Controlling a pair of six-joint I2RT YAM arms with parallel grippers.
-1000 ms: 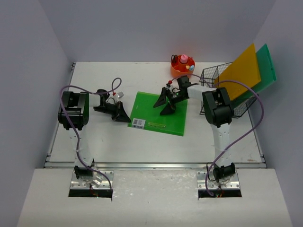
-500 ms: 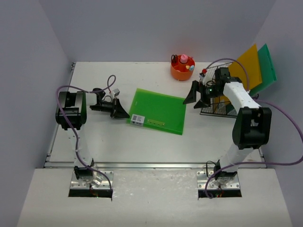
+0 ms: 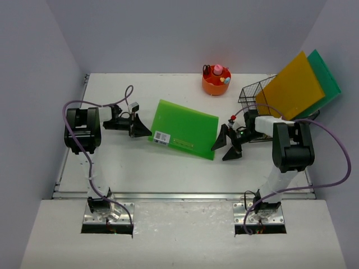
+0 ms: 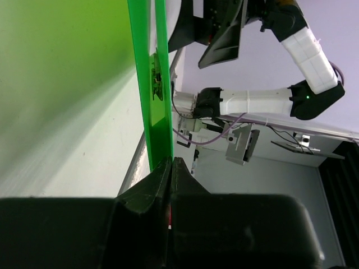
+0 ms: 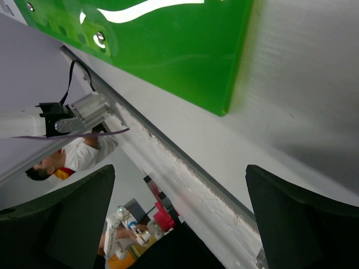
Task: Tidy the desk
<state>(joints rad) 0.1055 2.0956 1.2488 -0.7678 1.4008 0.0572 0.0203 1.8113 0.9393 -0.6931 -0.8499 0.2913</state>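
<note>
The white desk (image 3: 140, 168) holds a bright green folder (image 3: 185, 129) with a barcode label near its left edge. My left gripper (image 3: 143, 129) is shut on the folder's left edge; in the left wrist view the folder (image 4: 150, 84) runs as a green band straight into the closed jaw tips (image 4: 170, 163). My right gripper (image 3: 227, 147) is open and empty, low over the desk at the folder's near right corner. The right wrist view shows that corner (image 5: 221, 106) just ahead of the spread fingers (image 5: 303, 218).
An orange pen holder (image 3: 216, 80) stands at the back. A black wire basket (image 3: 255, 95) at the back right holds an upright orange folder (image 3: 291, 89) and a green one (image 3: 328, 84). The metal rail (image 3: 185, 195) runs along the front edge.
My right arm swung from over the green folder to the basket, then down to the folder's near right corner. My left gripper moved slightly back and the folder's left edge shifted with it.
</note>
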